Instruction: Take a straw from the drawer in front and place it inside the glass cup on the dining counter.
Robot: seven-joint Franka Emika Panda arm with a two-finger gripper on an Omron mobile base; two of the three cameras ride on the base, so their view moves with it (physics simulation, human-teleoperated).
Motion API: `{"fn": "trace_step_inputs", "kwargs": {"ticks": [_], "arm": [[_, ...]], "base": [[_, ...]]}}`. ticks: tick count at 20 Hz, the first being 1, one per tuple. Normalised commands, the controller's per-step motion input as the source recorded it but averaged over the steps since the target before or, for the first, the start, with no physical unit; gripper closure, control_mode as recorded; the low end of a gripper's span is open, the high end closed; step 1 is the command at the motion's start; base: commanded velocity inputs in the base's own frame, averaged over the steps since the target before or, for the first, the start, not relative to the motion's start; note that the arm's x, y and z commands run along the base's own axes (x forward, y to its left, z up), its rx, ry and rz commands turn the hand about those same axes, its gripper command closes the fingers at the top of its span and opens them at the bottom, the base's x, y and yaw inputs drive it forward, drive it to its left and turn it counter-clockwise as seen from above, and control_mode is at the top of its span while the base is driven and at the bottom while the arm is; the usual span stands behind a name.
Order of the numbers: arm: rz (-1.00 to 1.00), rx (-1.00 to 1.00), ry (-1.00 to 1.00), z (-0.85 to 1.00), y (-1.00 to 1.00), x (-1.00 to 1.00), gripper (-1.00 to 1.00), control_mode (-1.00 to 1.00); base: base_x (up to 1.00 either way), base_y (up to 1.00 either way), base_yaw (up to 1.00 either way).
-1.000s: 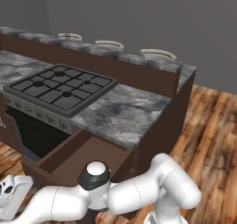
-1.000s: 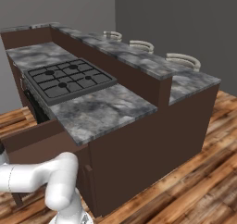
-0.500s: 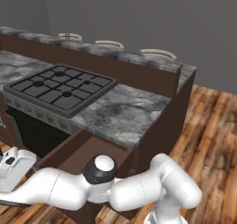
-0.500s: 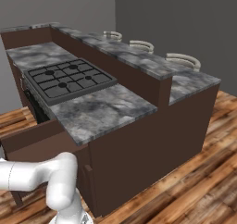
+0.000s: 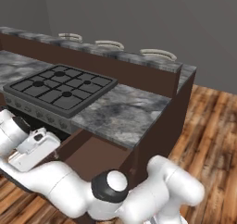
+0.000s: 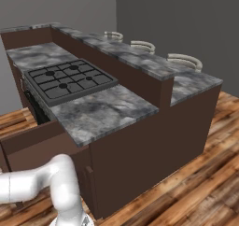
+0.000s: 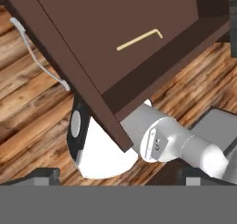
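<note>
The dark brown drawer (image 7: pixel 115 28) stands pulled open, and its curved pale handle (image 7: pixel 39 61) shows on the front panel. On the drawer floor lies the straw (image 7: pixel 139 39), thin and pale yellow with a bent end. My gripper (image 7: pixel 122 174) hovers above the drawer's front corner, open, with nothing between its fingertips (image 7: pixel 42 174). In the left base view my white hand (image 5: pixel 32 146) hangs over the left side of the open drawer (image 5: pixel 99 153). The dining counter (image 5: pixel 115 54) runs behind the stove. The glass cup is out of view.
A black gas stove (image 5: pixel 62 86) sits in the grey marble worktop (image 5: pixel 122 112) above the drawer. Pale curved stool backs (image 5: pixel 157 54) rise behind the dining counter (image 6: pixel 140 61). Wooden floor (image 6: pixel 200 173) lies open to the right. My arm's elbow (image 5: pixel 111 186) sits low in front.
My hand has risen from near the floor at the left and moved right, over the open drawer. The jaws have stayed open.
</note>
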Motion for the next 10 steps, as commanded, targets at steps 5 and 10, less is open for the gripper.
{"fn": "trace_step_inputs", "kwargs": {"ticks": [5,10], "arm": [[0.00,0.35,0.07,0.01,-1.00,0.09,-1.00,-1.00],[0.00,0.39,0.12,0.43,-0.90,0.07,-1.00,-1.00]], "base": [[0.00,0.00,0.00],[0.00,0.00,0.00]]}}
